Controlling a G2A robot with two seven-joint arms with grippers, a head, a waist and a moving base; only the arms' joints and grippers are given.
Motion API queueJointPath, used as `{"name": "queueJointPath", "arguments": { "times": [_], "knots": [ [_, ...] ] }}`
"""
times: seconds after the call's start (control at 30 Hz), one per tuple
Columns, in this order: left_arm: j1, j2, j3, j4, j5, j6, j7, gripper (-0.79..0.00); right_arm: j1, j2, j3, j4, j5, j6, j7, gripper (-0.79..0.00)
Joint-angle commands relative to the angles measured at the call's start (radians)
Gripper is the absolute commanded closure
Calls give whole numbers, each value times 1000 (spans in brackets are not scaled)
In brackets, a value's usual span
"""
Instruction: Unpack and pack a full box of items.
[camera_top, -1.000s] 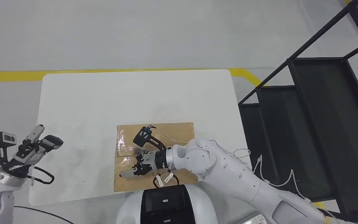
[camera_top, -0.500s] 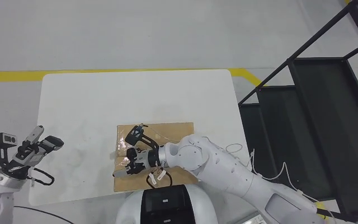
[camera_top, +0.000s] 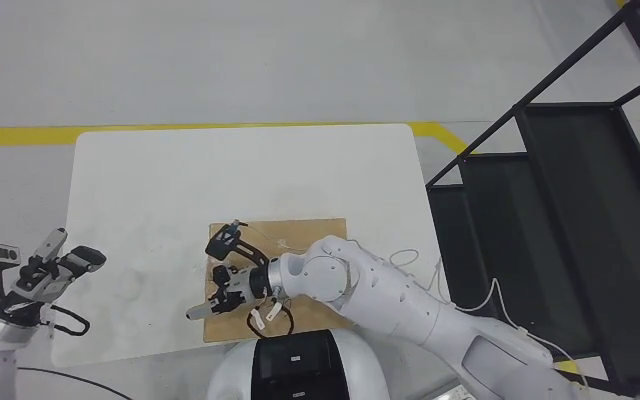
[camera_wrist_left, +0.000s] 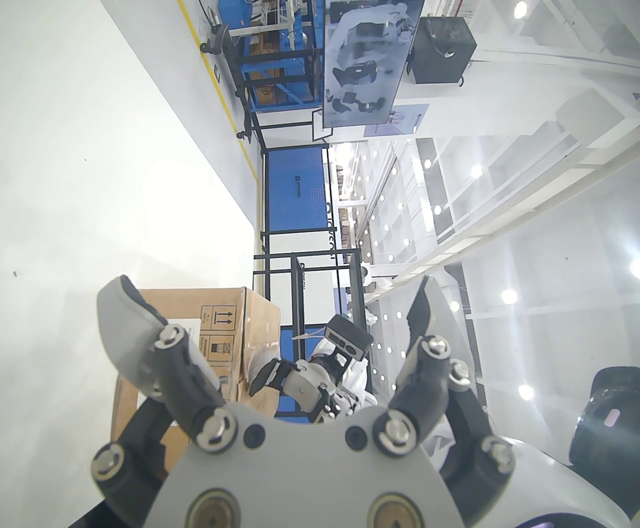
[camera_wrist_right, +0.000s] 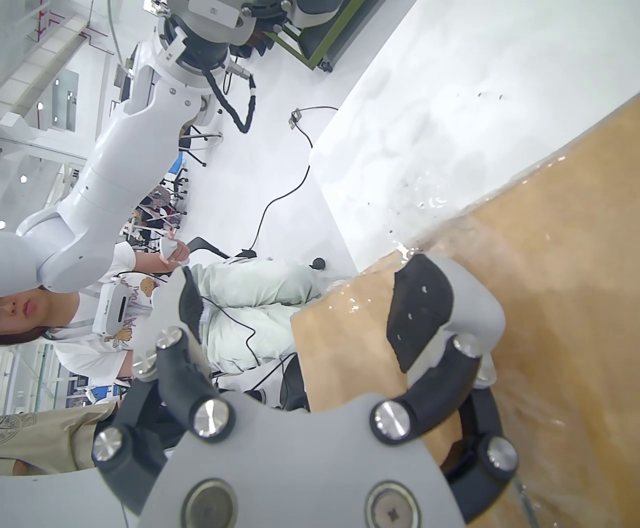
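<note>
A closed cardboard box, its seams taped, sits on the white table close to the near edge. My right gripper is open at the box's left edge. In the right wrist view one finger hangs over the box top, the other past its edge, and the right gripper holds nothing. My left gripper is open and empty at the table's left edge. The left wrist view looks across the table between its spread fingers at the box.
Bare white table surface stretches behind and to the left of the box. A dark metal staircase stands to the right of the table. A yellow floor line runs along the far edge.
My right gripper has slid left across the box top to its left edge, staying open. My left gripper has shifted slightly toward the near side.
</note>
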Motion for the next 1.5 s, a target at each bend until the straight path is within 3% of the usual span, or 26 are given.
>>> {"name": "queueJointPath", "arguments": {
  "times": [0.0, 0.37, 0.67, 0.8, 1.2, 1.47],
  "knots": [
    [-1, -1, 1, -7, -8, 1, -11, -785, -18, 8, 25, -24, 19, 1, 7, -785],
    [4, -3, 3, -98, -56, 11, -145, -785, -239, 104, 293, -226, 94, 7, 113, -785],
    [-2, -3, 70, -235, 16, 31, -221, -785, -416, 163, 496, -305, 112, -20, 161, -785],
    [-13, -4, 92, -246, 44, 35, -194, -785, -410, 163, 479, -293, 113, -36, 158, -785],
    [1, -8, 59, -177, 10, 35, -170, -785, -227, 109, 278, -120, 148, -8, 119, -785],
    [3, -10, 47, -156, -5, 35, -184, -785, -158, 85, 226, -27, 167, 64, 103, -785]
  ]
}}
